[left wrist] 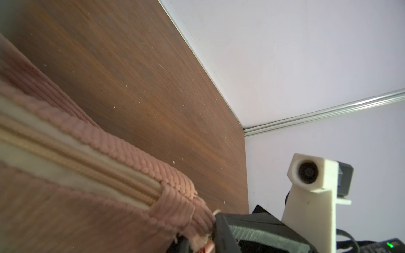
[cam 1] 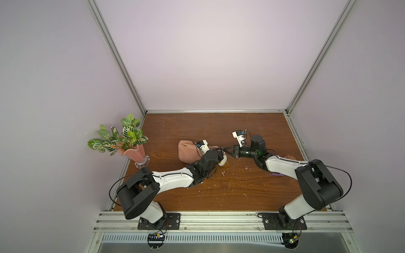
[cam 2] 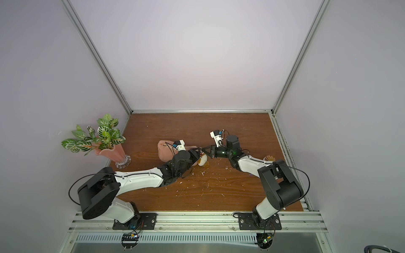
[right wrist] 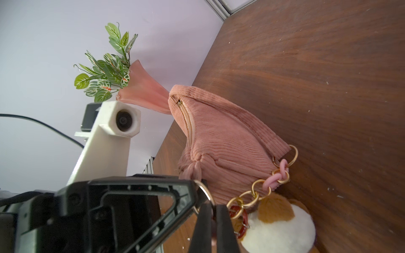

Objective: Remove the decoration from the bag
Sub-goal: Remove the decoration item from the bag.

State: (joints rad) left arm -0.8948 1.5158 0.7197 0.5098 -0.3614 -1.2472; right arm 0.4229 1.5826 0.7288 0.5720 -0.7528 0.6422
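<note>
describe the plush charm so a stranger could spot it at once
On the wooden table, find the pink corduroy bag near the middle. A gold-and-pink chain at its end leads to the charm: the only fluffy white ball, with a tan patch.

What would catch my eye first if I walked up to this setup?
Centre stage, the left gripper nips the end of a pink corduroy bag, and the right gripper is shut just beside the bag's chain. A fluffy white-and-tan decoration is linked to that chain. A leafy plant in a pink vase stands off to the left.
</note>
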